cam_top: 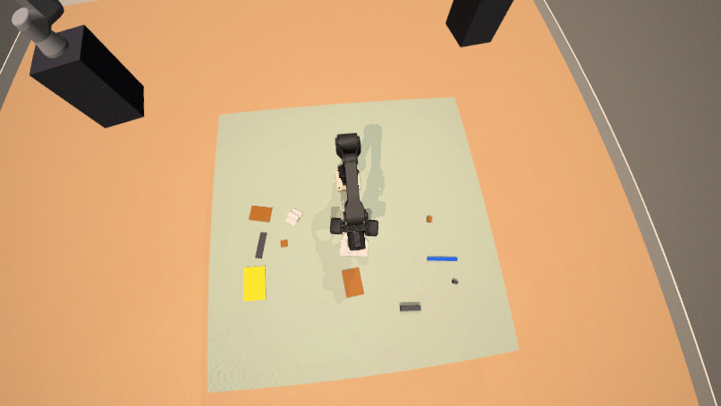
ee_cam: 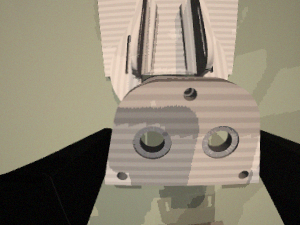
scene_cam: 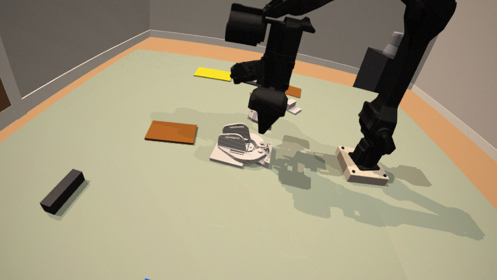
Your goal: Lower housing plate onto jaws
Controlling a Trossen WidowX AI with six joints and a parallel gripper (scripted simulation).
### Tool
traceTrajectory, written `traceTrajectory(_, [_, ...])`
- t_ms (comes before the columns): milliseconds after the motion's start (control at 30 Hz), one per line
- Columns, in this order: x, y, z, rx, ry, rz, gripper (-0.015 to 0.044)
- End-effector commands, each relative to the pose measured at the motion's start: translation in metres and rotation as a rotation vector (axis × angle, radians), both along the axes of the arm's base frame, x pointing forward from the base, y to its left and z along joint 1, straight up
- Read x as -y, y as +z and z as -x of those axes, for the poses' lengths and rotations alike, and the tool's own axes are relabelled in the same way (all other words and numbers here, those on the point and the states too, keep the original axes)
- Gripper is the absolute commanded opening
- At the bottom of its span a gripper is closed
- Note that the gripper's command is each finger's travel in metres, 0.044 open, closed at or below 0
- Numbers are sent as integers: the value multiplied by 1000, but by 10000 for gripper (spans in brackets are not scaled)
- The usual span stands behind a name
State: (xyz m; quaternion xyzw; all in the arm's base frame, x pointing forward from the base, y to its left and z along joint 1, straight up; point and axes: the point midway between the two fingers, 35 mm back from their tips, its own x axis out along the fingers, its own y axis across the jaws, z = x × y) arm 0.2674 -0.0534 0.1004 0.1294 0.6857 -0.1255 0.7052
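My gripper (scene_cam: 266, 119) is shut on the housing plate (ee_cam: 185, 136), a pale ribbed plate with two round holes, and holds it level in the air. In the wrist view the plate fills the middle between my black fingers. Beyond it on the mat lies the base (scene_cam: 242, 147) with the two jaws (ee_cam: 169, 35) standing side by side on it. In the exterior view the plate (scene_cam: 253, 115) hangs above and slightly behind the base, apart from the jaw stubs. From above, my gripper (cam_top: 355, 237) covers most of the base (cam_top: 352, 249).
An orange plate (scene_cam: 171, 132) lies left of the base and a dark block (scene_cam: 62, 191) further left. A yellow plate (scene_cam: 212, 73), a small white part (scene_cam: 293, 106) and another orange plate (scene_cam: 293, 90) lie behind. The arm's mount (scene_cam: 361, 166) stands to the right.
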Motion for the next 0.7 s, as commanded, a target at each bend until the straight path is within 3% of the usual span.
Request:
traceTrajectory(0, [0, 0, 0, 0, 16, 7, 351])
traceTrajectory(667, [-2, 0, 4, 0, 21, 7, 351])
